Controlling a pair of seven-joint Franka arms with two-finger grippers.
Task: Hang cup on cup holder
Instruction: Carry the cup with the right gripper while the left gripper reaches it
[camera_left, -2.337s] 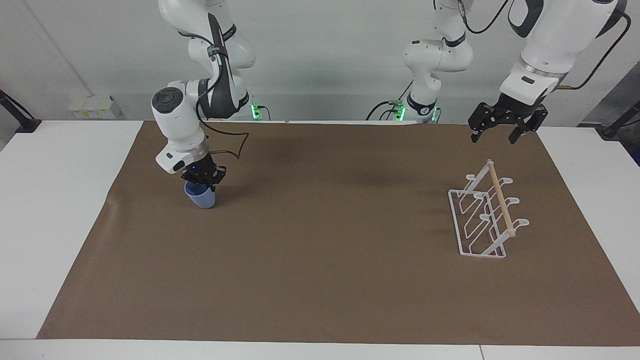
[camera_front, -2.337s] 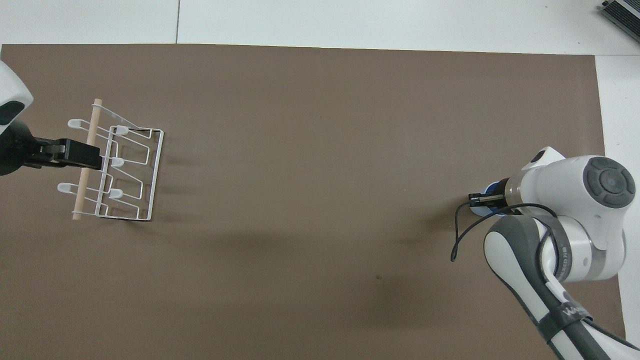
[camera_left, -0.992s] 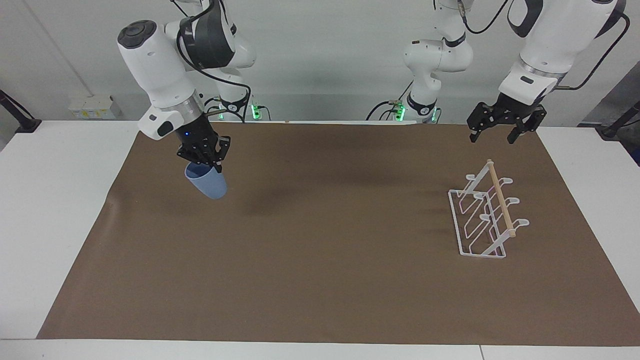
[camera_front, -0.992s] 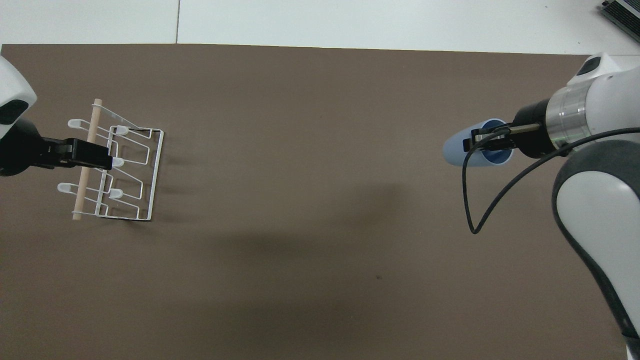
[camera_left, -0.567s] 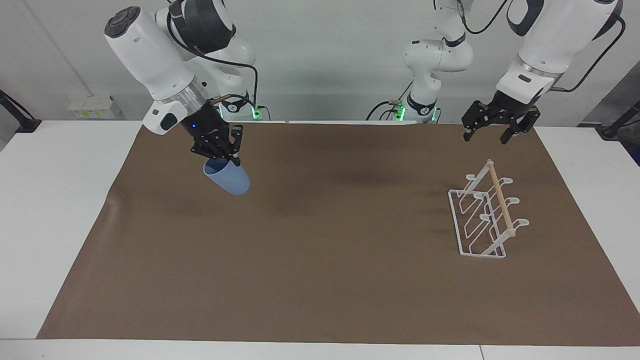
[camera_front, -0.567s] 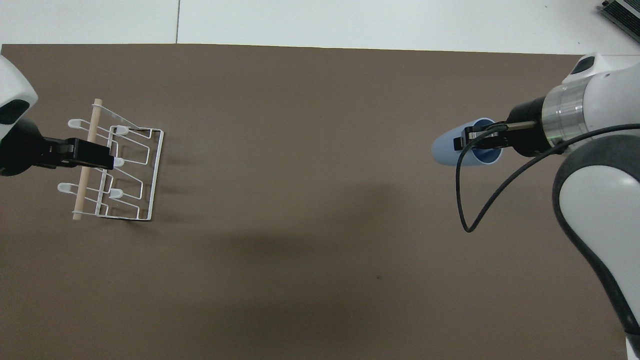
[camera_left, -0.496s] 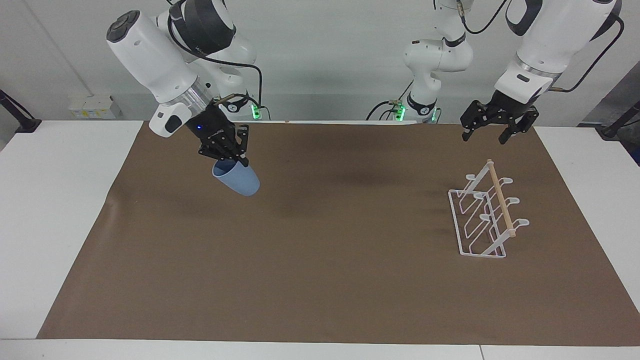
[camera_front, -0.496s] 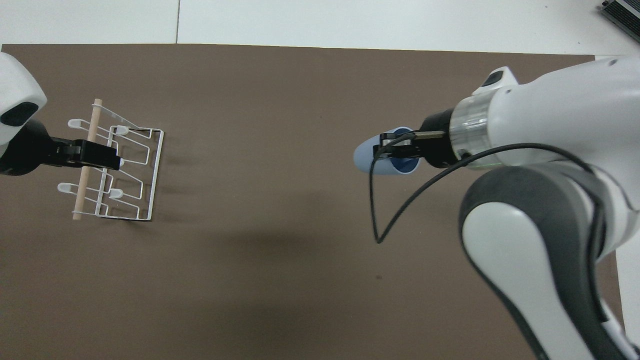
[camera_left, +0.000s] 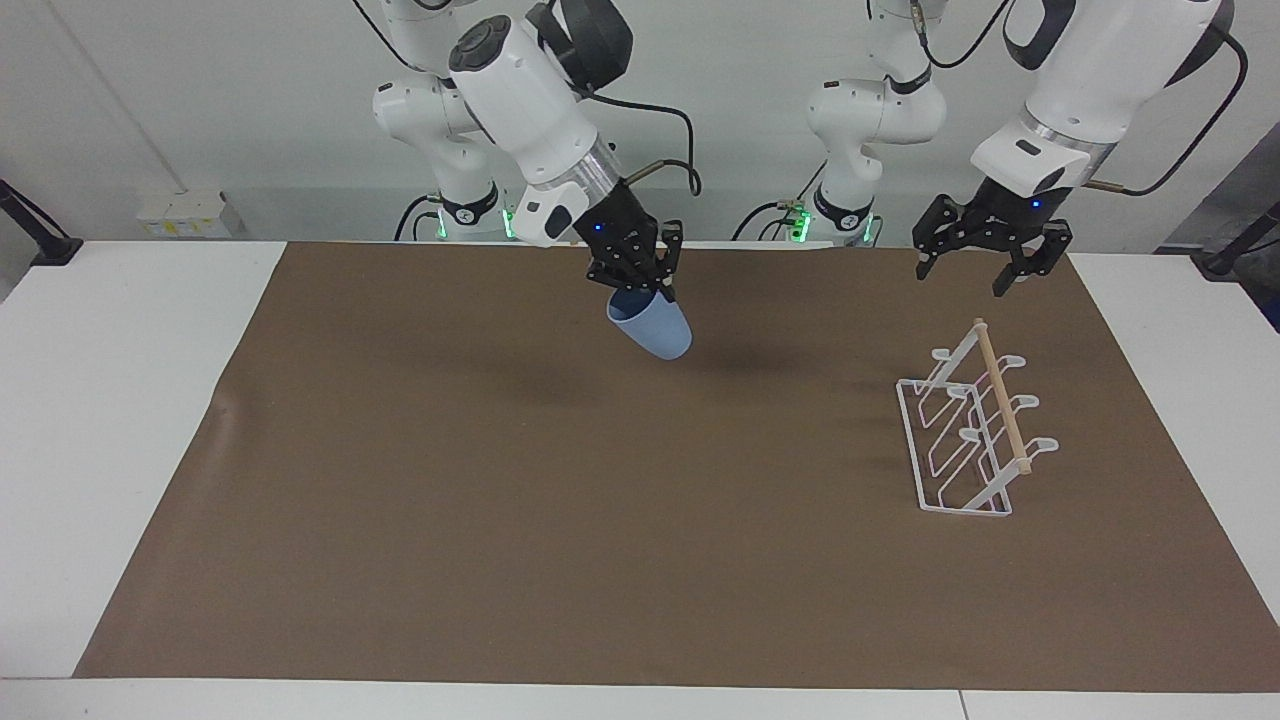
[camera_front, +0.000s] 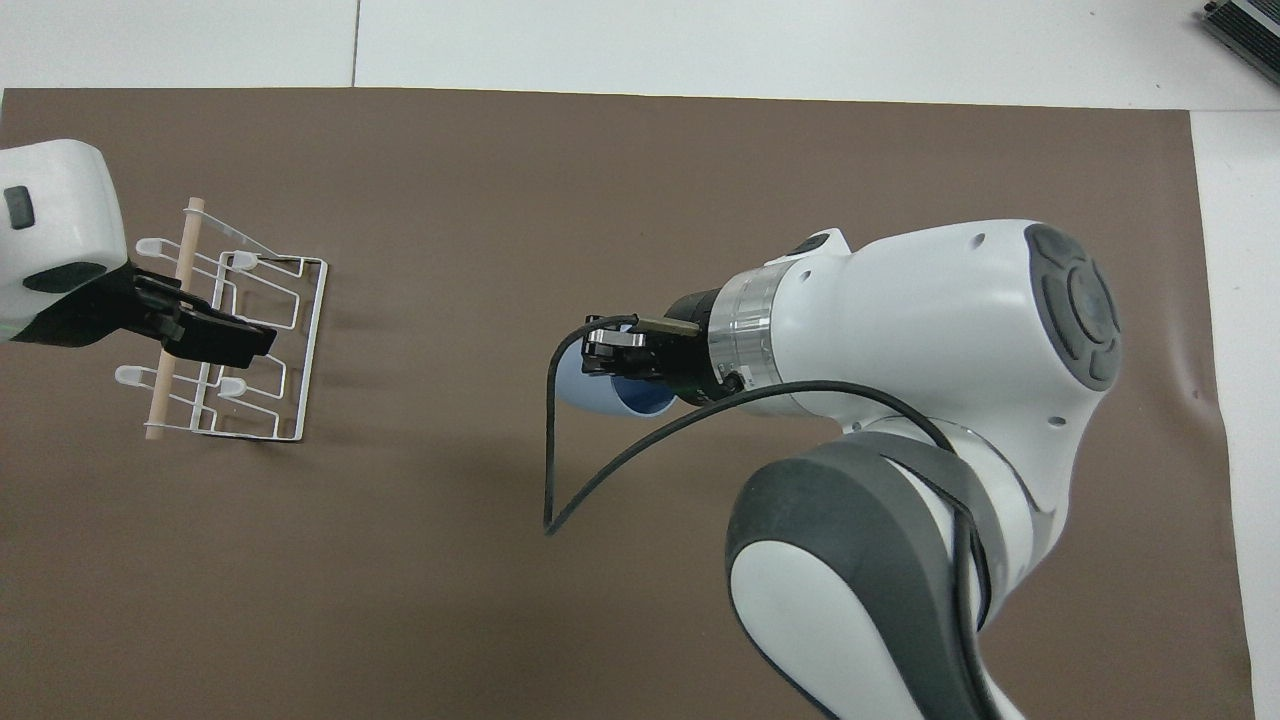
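Right gripper (camera_left: 640, 283) has the small light-blue plastic tumbler (camera_left: 655, 329), airborne over mid brown mat (camera_left: 600, 520).
We see the white wire cup holder with wooden dowel (camera_left: 968, 432) at the left arm's end; left gripper (camera_left: 962, 268) above it, fingers spread; tumbler tilted, grip apparently on the rim.

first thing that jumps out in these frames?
The light-blue cup, tilted and held in the air by its rim in the right tool over the middle of the brown mat. Next, the white wire cup holder, bare, at the left arm's end, with the left tool open above it.
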